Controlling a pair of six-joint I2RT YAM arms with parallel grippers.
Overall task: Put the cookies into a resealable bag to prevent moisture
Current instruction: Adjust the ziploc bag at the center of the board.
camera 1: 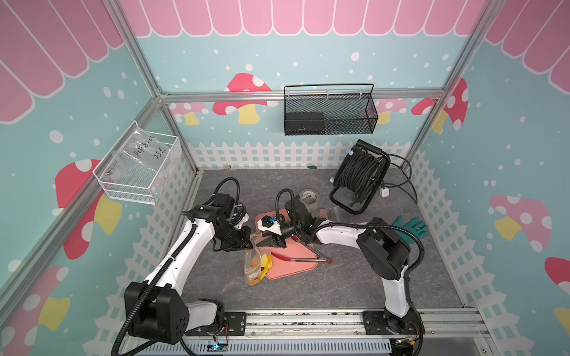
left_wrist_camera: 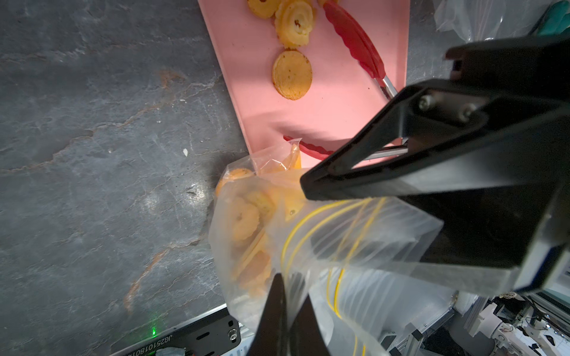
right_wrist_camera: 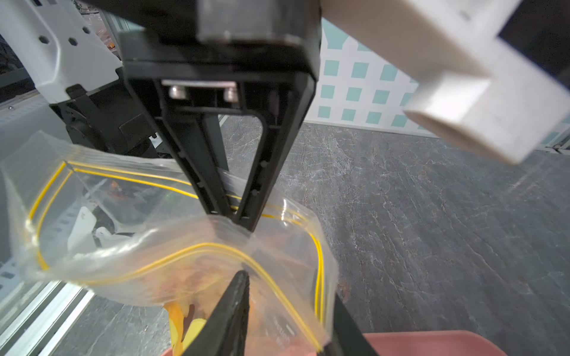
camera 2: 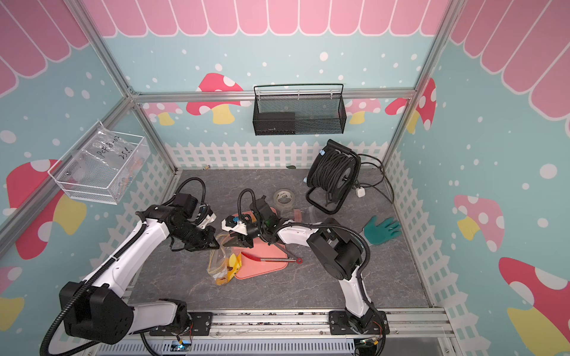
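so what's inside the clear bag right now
Several golden cookies show through the resealable bag; folds in the plastic blur the lower ones, so the count is unclear.

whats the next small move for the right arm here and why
Probably finish closing the right gripper on the near lip of the bag. Its jaws stand apart with that lip between them, while the left gripper pinches the far lip. Some cookies lie on the pink tray, so the mouth likely needs holding open for them.
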